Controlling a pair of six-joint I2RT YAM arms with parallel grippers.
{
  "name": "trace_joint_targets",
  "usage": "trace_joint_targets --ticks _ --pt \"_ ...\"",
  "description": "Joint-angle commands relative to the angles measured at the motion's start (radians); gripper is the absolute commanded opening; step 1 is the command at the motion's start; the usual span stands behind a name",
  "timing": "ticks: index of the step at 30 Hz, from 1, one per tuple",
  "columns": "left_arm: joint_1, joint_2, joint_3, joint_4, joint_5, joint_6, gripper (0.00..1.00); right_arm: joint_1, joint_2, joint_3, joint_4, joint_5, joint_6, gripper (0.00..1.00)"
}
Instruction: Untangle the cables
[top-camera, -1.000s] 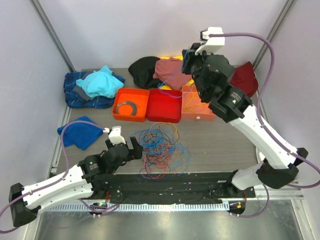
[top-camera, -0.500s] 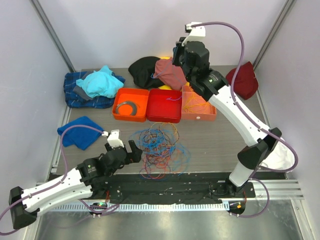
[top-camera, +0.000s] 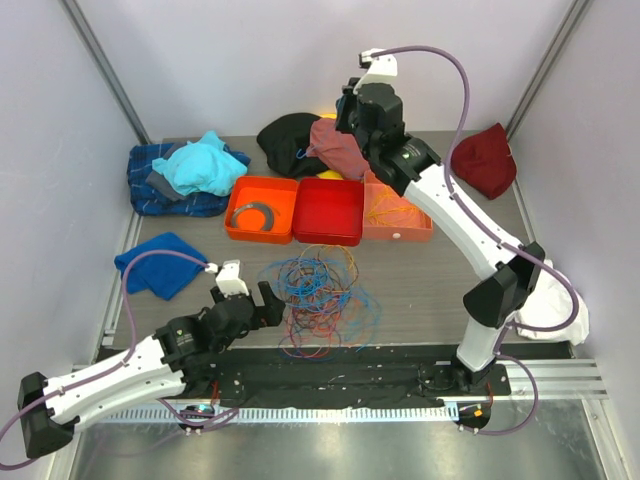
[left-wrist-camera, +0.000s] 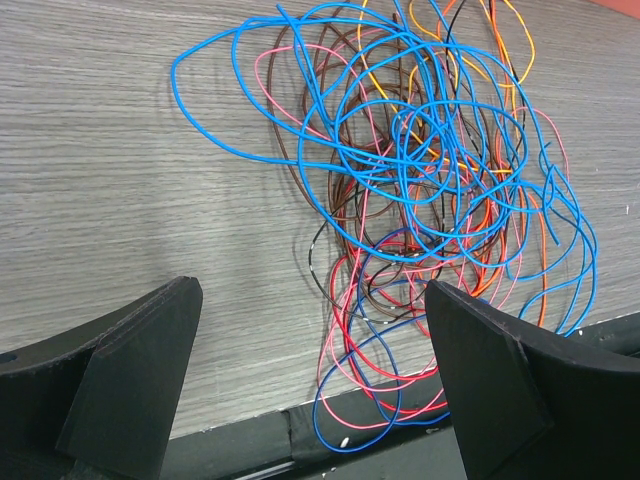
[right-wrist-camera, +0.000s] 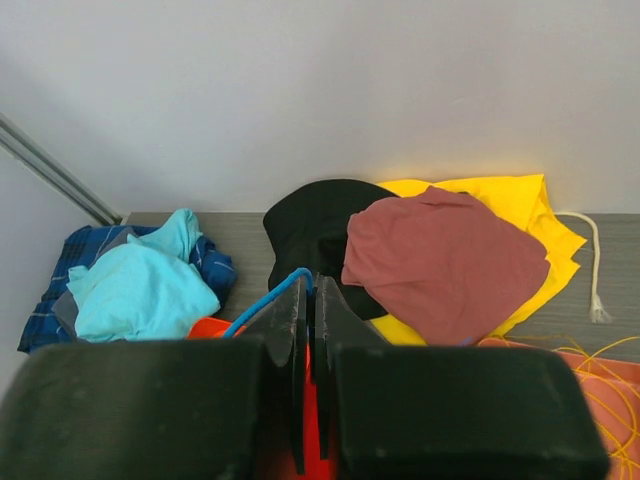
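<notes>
The tangled cables (top-camera: 320, 295) lie at the middle of the bench's (top-camera: 440, 290) near edge. The left gripper (left-wrist-camera: 312, 295) gapes wide beside them. The right gripper (right-wrist-camera: 308, 290), raised near the far edge, pinches one blue cable (right-wrist-camera: 262, 302).

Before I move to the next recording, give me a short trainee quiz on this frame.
1. True or false: the left hand is shut on the cable tangle.
2. What does the raised right hand pinch? A) a spoon B) a blue cable C) nothing
3. How many bins stand behind the tangle?
Key: 1 false, it is open; 2 B; 3 three.
</notes>
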Motion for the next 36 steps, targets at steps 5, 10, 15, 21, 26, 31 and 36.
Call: trace_joint_targets --ticks 5,10,15,21,26,31,36 --pt "-0.001 -0.026 0.007 0.000 -0.013 0.009 1.00 -0.013 0.059 -0.047 0.081 -0.040 0.064 0.01" --pt "-0.001 -0.029 0.004 0.006 -0.012 0.012 1.00 -0.014 0.082 -0.062 0.093 -0.048 0.073 0.01" --pt "-0.001 -0.014 0.001 0.026 -0.001 0.013 1.00 -0.017 0.102 -0.117 0.115 -0.048 0.073 0.01" --pt "-0.001 0.014 -0.002 0.049 0.011 0.002 1.00 -0.030 0.184 -0.189 0.073 -0.079 0.078 0.23" --pt "-0.001 0.031 -0.003 0.060 0.019 0.002 1.00 -0.028 0.202 -0.237 0.061 -0.053 0.081 0.39" --pt "-0.002 0.048 -0.002 0.078 0.017 0.005 1.00 -0.028 0.145 -0.281 0.061 -0.002 0.085 0.50" --pt "-0.001 0.064 0.001 0.097 0.016 0.006 1.00 -0.011 -0.040 -0.465 0.082 -0.007 0.111 0.49"
